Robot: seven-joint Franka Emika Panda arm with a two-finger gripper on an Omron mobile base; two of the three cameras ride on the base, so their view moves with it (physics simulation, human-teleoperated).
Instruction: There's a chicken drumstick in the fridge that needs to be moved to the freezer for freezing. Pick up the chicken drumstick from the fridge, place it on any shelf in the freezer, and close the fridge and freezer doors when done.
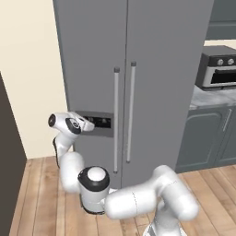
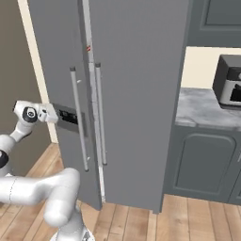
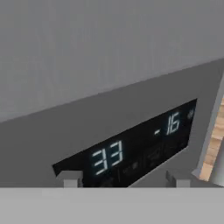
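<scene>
Fridge and freezer doors: two tall flat grey panels filling the upper middle of both base views; the narrower freezer door (image 1: 92, 78) sits left of the wider fridge door (image 1: 161, 83).
Door state: in the left base view both look flush; in the right base view the freezer door (image 2: 61, 94) stands out a little, with a thin pale gap along its inner edge beside the fridge door (image 2: 141, 94).
Handles: two vertical silver bars (image 1: 116, 120) side by side near the centre seam, running from mid-frame downward.
Dispenser panel: dark rectangle (image 1: 99, 123) low on the freezer door, left of the handles; in the hand view it crosses the lower middle as a black display (image 3: 131, 151) with pale digits 33 and -16.
Gripper: at mid-left of the left base view (image 1: 90, 124), right up against the dispenser panel; at the left edge of the right base view (image 2: 52, 115), pointing at the same panel. In the hand view two grey tips rise at the bottom (image 3: 124, 181), set well apart with nothing between them.
Chicken drumstick: cannot tell where it is; the doors cover the compartments.
Surroundings: grey cabinets (image 1: 212, 138), a marbled counter (image 2: 207, 108) with a dark oven (image 1: 216, 69) at right, wooden floor (image 1: 41, 193) below.
</scene>
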